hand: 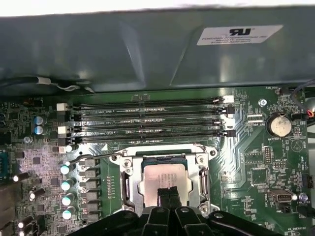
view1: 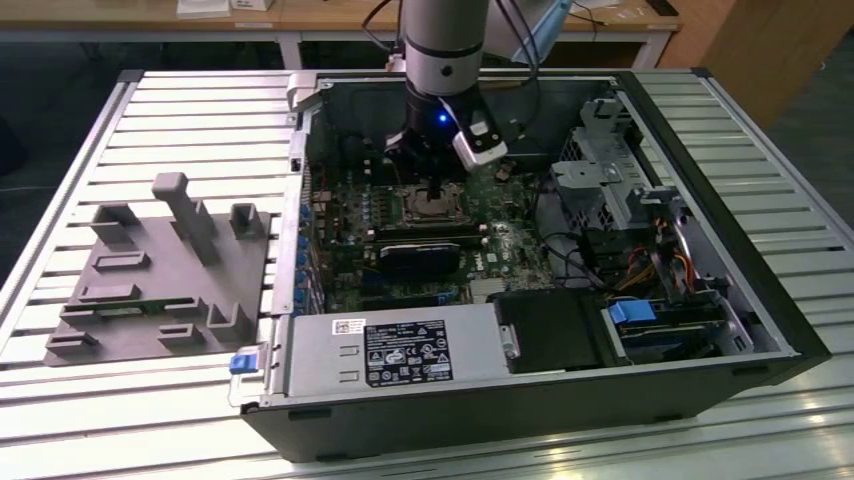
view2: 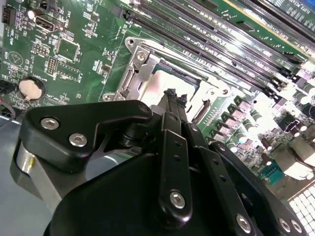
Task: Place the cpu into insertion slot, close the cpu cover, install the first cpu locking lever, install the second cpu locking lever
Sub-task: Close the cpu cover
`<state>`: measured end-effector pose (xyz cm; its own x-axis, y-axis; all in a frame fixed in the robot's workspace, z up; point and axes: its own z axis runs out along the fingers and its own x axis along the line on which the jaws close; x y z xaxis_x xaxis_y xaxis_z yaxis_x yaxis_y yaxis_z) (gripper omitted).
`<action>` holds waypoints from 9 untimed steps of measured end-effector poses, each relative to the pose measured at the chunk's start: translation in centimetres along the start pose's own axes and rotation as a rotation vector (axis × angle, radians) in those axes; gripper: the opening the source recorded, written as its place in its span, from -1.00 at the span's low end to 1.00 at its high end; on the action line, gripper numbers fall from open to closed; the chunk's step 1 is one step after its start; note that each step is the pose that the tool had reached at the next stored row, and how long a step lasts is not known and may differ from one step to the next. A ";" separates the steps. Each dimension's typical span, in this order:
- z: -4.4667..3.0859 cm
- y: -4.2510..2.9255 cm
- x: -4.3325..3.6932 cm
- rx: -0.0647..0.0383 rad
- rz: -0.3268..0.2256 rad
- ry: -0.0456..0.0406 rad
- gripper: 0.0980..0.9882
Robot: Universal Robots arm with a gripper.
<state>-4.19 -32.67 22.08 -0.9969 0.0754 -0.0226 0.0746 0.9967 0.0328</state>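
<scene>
Arm's down inside the open computer case (view1: 534, 425), and the gripper (view1: 434, 192) hangs right over the insertion slot (view1: 430, 207) in the middle of the green board. In the first wrist view the gripper (hand: 169, 195) has its two slim black fingers pressed together, nothing pinched between them, tips over the near edge of the cpu (hand: 158, 178). Touching or just above it? Can't tell.

The cpu lies flat in the insertion slot (hand: 162, 160), pale metal face up, with a dark strip of slot showing on the side towards the memory slots (hand: 147, 120). The cpu cover (hand: 129, 184) lies down around the chip, which shows through its window. A thin locking lever (hand: 93, 157) runs out from a slot corner towards the row of capacitors (hand: 65, 184); hooked or free, I can't say.

The second wrist view agrees: gripper (view2: 174, 97) closed tight over the cpu (view2: 158, 92), cpu cover (view2: 142, 66) shining beside it. The coin battery (hand: 279, 125) sits well apart from the slot.

On the exterior view's near side of the slot sits a black finned block (view1: 420, 255), then the grey power supply (view1: 387, 350). Far to the exterior view's left of the slot, a grey fixture (view1: 160, 270) stands on the slatted desk (view1: 174, 110).
</scene>
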 end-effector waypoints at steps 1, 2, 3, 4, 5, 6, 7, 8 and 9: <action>-0.05 0.00 0.01 0.000 0.003 -0.0002 -0.99; -0.11 0.00 0.01 0.000 0.008 -0.0005 -0.99; -0.19 0.01 0.02 0.000 0.014 -0.0008 -0.99; -0.29 0.01 0.02 0.000 0.020 -0.0014 -0.99; -0.41 0.01 0.02 0.000 0.027 -0.0018 -0.99; -0.51 0.02 0.02 0.000 0.034 -0.0021 -0.99; -0.61 0.02 0.02 0.001 0.040 -0.0024 -0.99; -0.69 0.02 0.02 0.001 0.046 -0.0027 -0.99; -0.75 0.03 0.02 0.001 0.050 -0.0028 -0.99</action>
<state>-4.23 -32.67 22.82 -0.9918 0.1253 -0.0237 0.1244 0.9917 0.0331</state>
